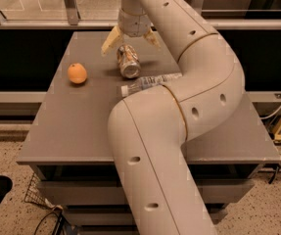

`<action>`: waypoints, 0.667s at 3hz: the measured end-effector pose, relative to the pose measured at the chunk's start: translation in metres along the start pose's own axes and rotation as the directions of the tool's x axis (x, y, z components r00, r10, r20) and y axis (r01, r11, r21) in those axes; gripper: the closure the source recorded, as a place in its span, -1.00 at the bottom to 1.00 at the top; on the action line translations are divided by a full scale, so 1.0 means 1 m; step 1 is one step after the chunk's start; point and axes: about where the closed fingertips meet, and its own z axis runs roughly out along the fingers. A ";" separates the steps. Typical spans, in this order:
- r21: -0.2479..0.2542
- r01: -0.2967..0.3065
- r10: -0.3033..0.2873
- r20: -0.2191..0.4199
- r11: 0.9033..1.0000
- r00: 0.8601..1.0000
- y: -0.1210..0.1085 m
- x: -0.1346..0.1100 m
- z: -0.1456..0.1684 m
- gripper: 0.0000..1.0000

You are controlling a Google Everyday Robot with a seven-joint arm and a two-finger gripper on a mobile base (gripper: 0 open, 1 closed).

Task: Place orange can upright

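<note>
End effector spread over orange can lying sideways; label unreadable

1. Grey bench, flat top.
2. On its left part: round orange, well apart from the rest.
3. Toward the far edge: orange can on its side, silver end facing the camera.
4. Just beside the can, nearer: clear bottle, lying flat.
5. Gripper over the can's far end, fingers spread to either side.

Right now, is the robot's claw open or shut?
Gripper: open, gripping nothing, its fingers spread just above the small orange-tan aluminium can lying on its side.
</note>
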 end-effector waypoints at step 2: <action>-0.002 -0.010 0.010 0.002 1.000 1.000 0.003 -0.006 0.013 -0.22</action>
